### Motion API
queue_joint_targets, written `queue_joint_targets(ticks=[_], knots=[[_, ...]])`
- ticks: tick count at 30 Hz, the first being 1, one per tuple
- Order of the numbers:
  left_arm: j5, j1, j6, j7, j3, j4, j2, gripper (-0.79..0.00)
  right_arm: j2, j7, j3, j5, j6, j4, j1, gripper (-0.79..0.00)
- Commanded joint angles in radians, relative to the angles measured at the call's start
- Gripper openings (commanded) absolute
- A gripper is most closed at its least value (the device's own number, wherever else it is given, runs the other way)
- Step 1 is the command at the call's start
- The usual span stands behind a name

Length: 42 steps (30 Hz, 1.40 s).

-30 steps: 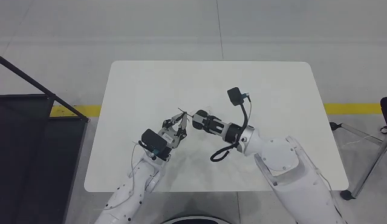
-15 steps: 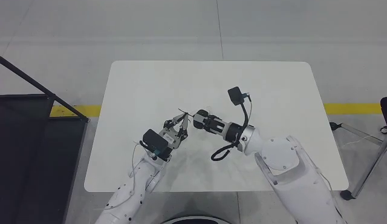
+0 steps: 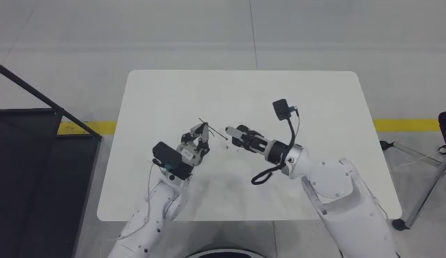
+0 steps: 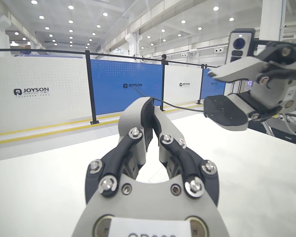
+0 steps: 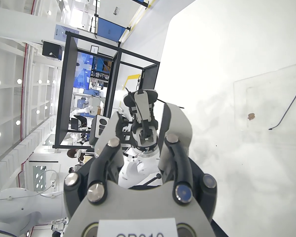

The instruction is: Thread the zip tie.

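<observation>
Left tool [image 4: 151, 106] with zip tie [image 4: 177, 106], right tool [image 4: 208, 92] parted.

The left gripper [image 3: 201, 140] and the right gripper [image 3: 231, 134] hang over the surface [image 3: 313, 104] near its middle, tip facing tip, just beside each other. The zip tie [image 3: 213, 129] sits between the left jaws, and one end reaches across to the parted right jaws.
</observation>
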Motion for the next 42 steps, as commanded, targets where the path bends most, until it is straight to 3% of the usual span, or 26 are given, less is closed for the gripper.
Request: queue_joint_targets(ticks=[1,14,16,25,27,38,42], knots=[[-0.001,0.000,0.001,0.000,0.000,-0.001,0.000,-0.785,0.008,0.018,0.022,-0.047,-0.012,-0.021,-0.032,0.000],[-0.047,0.013,0.026,-0.031,0.006,-0.031,-0.006,-0.785,0.010,0.015,0.025,-0.053,-0.011,-0.023,-0.040,0.000],[-0.117,0.018,-0.010,-0.073,0.013,-0.049,-0.010,-0.785,0.010,0.020,0.024,-0.045,-0.065,0.003,-0.043,0.000],[-0.405,0.033,-0.216,-0.351,0.001,-0.128,-0.009,-0.785,0.015,0.043,0.056,0.054,-0.537,0.206,-0.054,0.000],[-0.437,0.036,-0.227,-0.396,-0.007,-0.144,-0.008,-0.785,0.015,0.031,0.062,0.066,-0.560,0.236,-0.049,0.000],[-0.438,0.037,-0.226,-0.398,-0.007,-0.145,-0.008,-0.785,0.014,0.029,0.053,0.045,-0.558,0.232,-0.051,0.000],[-0.482,0.051,-0.240,-0.424,-0.003,-0.168,-0.009,-0.785,0.011,0.003,0.030,0.013,-0.647,0.258,-0.043,0.000]])
